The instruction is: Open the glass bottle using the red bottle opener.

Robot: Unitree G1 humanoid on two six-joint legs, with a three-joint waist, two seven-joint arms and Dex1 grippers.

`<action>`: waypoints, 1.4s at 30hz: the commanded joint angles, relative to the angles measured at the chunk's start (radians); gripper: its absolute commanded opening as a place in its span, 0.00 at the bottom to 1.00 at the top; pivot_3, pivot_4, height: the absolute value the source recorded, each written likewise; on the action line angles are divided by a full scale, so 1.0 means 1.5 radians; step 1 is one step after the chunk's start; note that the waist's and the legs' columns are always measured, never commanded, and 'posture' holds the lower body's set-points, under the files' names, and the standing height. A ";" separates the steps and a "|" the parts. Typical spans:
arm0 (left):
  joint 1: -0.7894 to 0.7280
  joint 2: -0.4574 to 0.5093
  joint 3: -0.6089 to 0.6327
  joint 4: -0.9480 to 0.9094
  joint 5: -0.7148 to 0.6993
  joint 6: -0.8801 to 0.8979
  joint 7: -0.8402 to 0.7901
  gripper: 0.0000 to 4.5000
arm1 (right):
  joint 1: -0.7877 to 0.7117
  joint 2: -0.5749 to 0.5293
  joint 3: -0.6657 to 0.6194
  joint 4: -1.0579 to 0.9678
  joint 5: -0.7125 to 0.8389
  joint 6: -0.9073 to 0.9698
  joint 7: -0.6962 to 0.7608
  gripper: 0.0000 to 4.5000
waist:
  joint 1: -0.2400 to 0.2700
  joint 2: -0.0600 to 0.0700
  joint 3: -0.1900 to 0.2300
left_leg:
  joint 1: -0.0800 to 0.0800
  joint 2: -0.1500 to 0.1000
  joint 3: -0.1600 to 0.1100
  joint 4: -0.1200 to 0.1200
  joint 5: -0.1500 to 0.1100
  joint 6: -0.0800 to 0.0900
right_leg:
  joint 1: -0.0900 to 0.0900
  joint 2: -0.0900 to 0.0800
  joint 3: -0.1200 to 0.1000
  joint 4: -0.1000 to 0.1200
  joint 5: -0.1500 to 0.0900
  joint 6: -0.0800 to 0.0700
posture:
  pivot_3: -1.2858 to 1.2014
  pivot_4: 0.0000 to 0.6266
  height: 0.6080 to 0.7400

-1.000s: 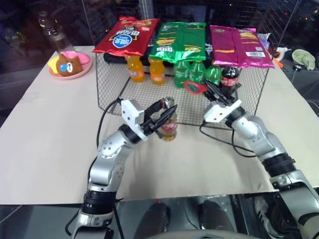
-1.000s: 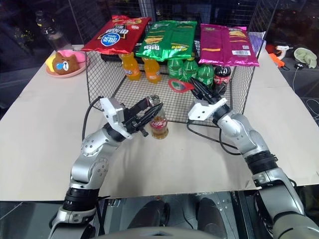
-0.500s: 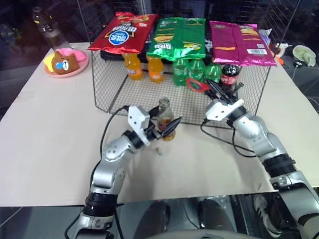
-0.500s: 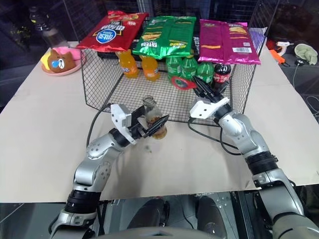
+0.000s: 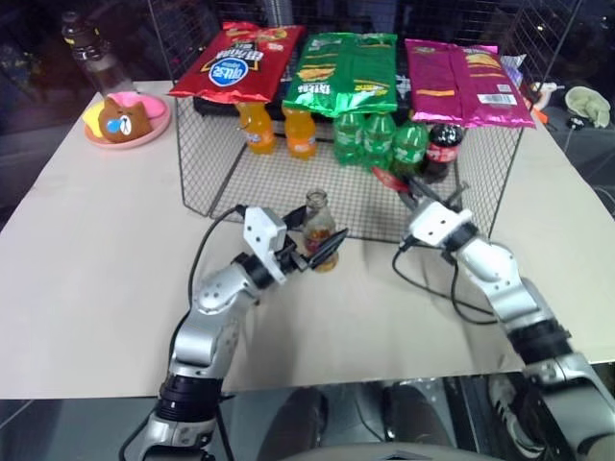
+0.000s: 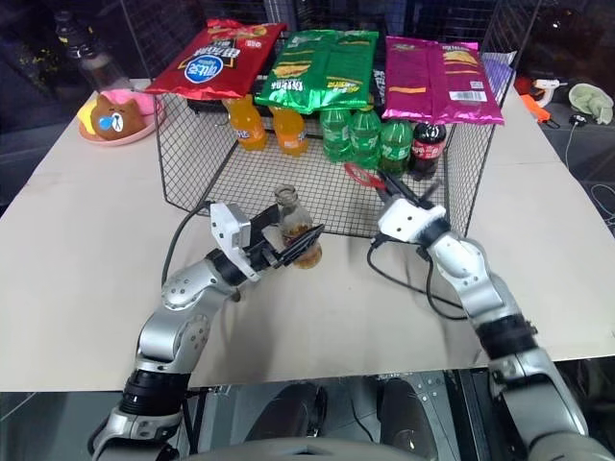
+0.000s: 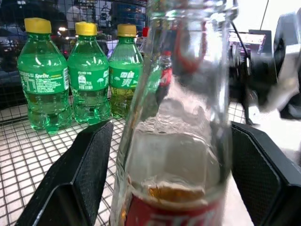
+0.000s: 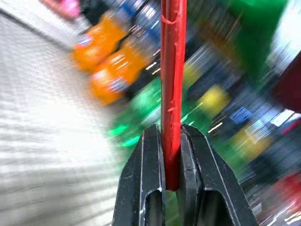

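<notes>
Left gripper [image 5: 312,252]: fingers spread wide, either side of the glass bottle [image 5: 318,229], not gripping. Right gripper [image 5: 415,196]: clamped on the red bottle opener [image 5: 388,179], to the bottle's right. Beige table [image 5: 86,250], dark room behind.

Left wrist: bottle [image 7: 181,122] between fingers [image 7: 80,174], top cut off.

Right wrist: opener [image 8: 172,70] edge-on; background blurred.

beside the clear glass bottle [image 5: 317,229] with red label and amber liquid, a red bottle opener [image 8: 172,89]; behind it, green bottles [image 7: 80,75] with yellow caps, orange ones [image 5: 279,128].
</notes>
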 commanded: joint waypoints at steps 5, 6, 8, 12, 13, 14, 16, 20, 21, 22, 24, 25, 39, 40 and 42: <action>0.029 0.017 0.004 -0.054 -0.005 0.005 0.000 0.83 | 0.094 -0.025 -0.069 -0.322 0.421 0.541 0.122 0.00 | 0.002 0.000 0.000 | 0.000 0.001 -0.001 0.000 0.000 0.000 | 0.000 0.000 0.000 0.000 0.000 0.000 | 0.52 0.24 1.00; 0.031 0.017 0.006 -0.056 -0.007 0.006 0.001 0.83 | 0.096 -0.029 -0.084 -0.345 0.494 0.622 0.115 0.00 | 0.002 0.000 0.000 | 0.000 0.001 -0.001 0.000 0.000 0.000 | 0.000 0.000 0.000 0.000 0.000 0.000 | 0.52 0.24 1.00; 0.035 0.018 0.008 -0.059 -0.009 0.008 0.003 0.83 | 0.091 -0.034 -0.109 -0.369 0.588 0.734 0.101 0.00 | 0.003 0.000 0.000 | 0.000 0.000 -0.001 0.000 0.000 0.000 | 0.001 0.000 0.000 0.000 0.000 0.000 | 0.52 0.24 1.00; 0.044 0.021 0.009 -0.060 -0.008 0.009 0.004 0.83 | 0.076 -0.036 -0.132 -0.381 0.683 0.859 0.073 0.00 | 0.003 0.000 0.000 | 0.000 0.000 -0.001 0.000 0.000 0.000 | 0.001 -0.001 -0.001 0.000 0.000 0.000 | 0.52 0.24 1.00; 0.045 0.021 0.010 -0.061 -0.008 0.009 0.004 0.83 | 0.072 -0.031 -0.137 -0.380 0.691 0.871 0.061 0.00 | 0.003 0.000 0.000 | 0.000 0.000 -0.001 0.000 0.000 0.000 | 0.001 0.000 -0.001 0.000 0.000 0.000 | 0.52 0.24 1.00; 0.047 0.022 0.010 -0.062 -0.008 0.009 0.004 0.83 | 0.068 -0.024 -0.143 -0.376 0.700 0.883 0.049 0.00 | 0.003 0.000 0.000 | 0.000 0.000 -0.001 0.000 0.000 0.000 | 0.001 0.000 -0.001 0.000 0.000 0.000 | 0.52 0.24 1.00; 0.053 0.025 0.014 -0.068 -0.010 0.012 0.006 0.85 | 0.069 -0.027 -0.144 -0.374 0.701 0.896 0.048 0.19 | 0.003 0.000 0.000 | 0.000 0.000 -0.001 0.000 0.000 0.000 | 0.001 0.000 -0.001 0.000 0.000 0.000 | 0.52 0.24 1.00; 0.068 0.034 0.021 -0.080 -0.015 0.018 0.008 0.85 | 0.087 -0.049 -0.138 -0.374 0.666 0.884 0.057 0.58 | 0.003 0.000 0.000 | 0.000 0.000 -0.001 0.000 0.000 0.000 | 0.001 0.000 -0.001 0.000 0.000 0.000 | 0.52 0.24 1.00; 0.073 0.037 0.023 -0.083 -0.016 0.019 0.008 0.85 | 0.092 -0.055 -0.137 -0.370 0.653 0.877 0.057 0.67 | 0.003 0.000 0.000 | 0.000 0.000 -0.001 0.000 0.000 0.000 | 0.001 0.000 -0.001 0.000 0.000 0.000 | 0.52 0.24 1.00; 0.077 0.039 0.025 -0.086 -0.017 0.020 0.008 0.85 | 0.097 -0.060 -0.138 -0.366 0.645 0.872 0.061 0.77 | 0.003 0.000 0.000 | 0.000 0.000 -0.001 0.000 0.000 0.000 | 0.001 0.000 -0.001 0.000 0.000 0.000 | 0.52 0.24 1.00; 0.087 0.044 0.033 -0.090 -0.017 0.022 0.007 0.85 | 0.106 -0.071 -0.139 -0.362 0.625 0.857 0.071 0.89 | 0.003 0.000 0.000 | 0.000 0.000 -0.001 0.000 0.000 0.000 | 0.001 0.000 -0.001 0.000 0.000 0.000 | 0.52 0.24 1.00; 0.091 0.047 0.037 -0.092 -0.017 0.023 0.007 0.85 | 0.110 -0.074 -0.140 -0.361 0.618 0.850 0.076 0.89 | 0.003 0.000 0.000 | 0.000 0.000 -0.001 0.000 0.000 0.000 | 0.001 0.000 -0.001 0.000 0.000 0.000 | 0.52 0.24 1.00; 0.244 0.138 0.155 -0.182 -0.076 0.075 -0.007 0.85 | 0.327 -0.118 -0.244 -0.367 0.519 0.527 0.303 0.89 | 0.004 0.000 0.000 | 0.000 0.000 -0.001 0.000 0.000 0.000 | 0.001 0.000 -0.001 0.000 0.000 0.000 | 0.52 0.24 1.00; 0.264 0.147 0.167 -0.186 -0.075 0.075 -0.012 0.85 | 0.339 -0.116 -0.258 -0.359 0.519 0.501 0.321 0.89 | 0.003 0.000 0.000 | 0.001 0.000 -0.001 0.000 0.000 0.000 | 0.001 0.000 -0.001 0.000 0.000 0.000 | 0.52 0.24 1.00; 0.302 0.160 0.190 -0.194 -0.083 0.079 -0.018 0.85 | 0.363 -0.124 -0.280 -0.338 0.512 0.469 0.351 0.89 | 0.002 0.000 0.000 | 0.001 0.001 0.000 0.000 0.000 0.000 | 0.001 0.000 0.000 0.000 0.000 0.000 | 0.52 0.24 1.00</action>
